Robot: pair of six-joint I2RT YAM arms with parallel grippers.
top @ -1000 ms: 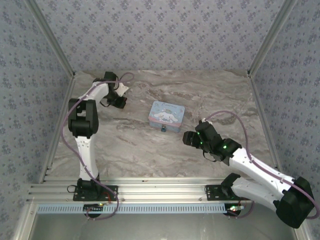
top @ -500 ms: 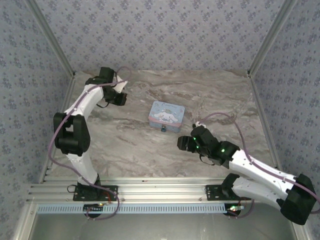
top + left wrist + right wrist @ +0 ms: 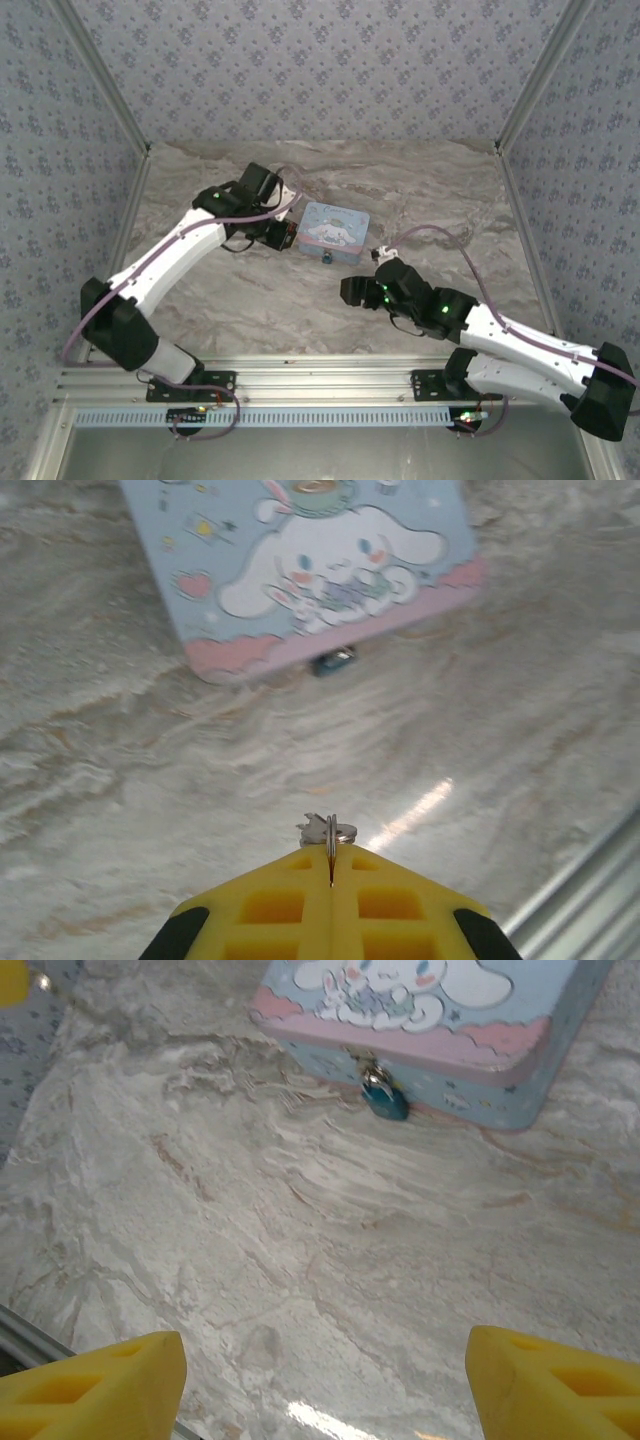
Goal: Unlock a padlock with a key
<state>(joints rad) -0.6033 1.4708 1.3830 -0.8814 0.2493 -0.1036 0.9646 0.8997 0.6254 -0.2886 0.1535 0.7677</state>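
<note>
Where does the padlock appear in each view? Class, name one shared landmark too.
Top external: padlock near centre, against the tin, on its near side.
Left wrist: padlock upper centre, under the tin's pink rim.
Right wrist: padlock upper centre, on the tin's front wall.
Shared landmark: the tin.

Bare worktop (image 3: pixel 300 1260) lies open between my right claw (image 3: pixel 325 1385) and the padlock (image 3: pixel 385 1100). The tin (image 3: pixel 440 1020) blocks the way behind it; my left claw (image 3: pixel 284 236) crowds the tin's left side.
</note>
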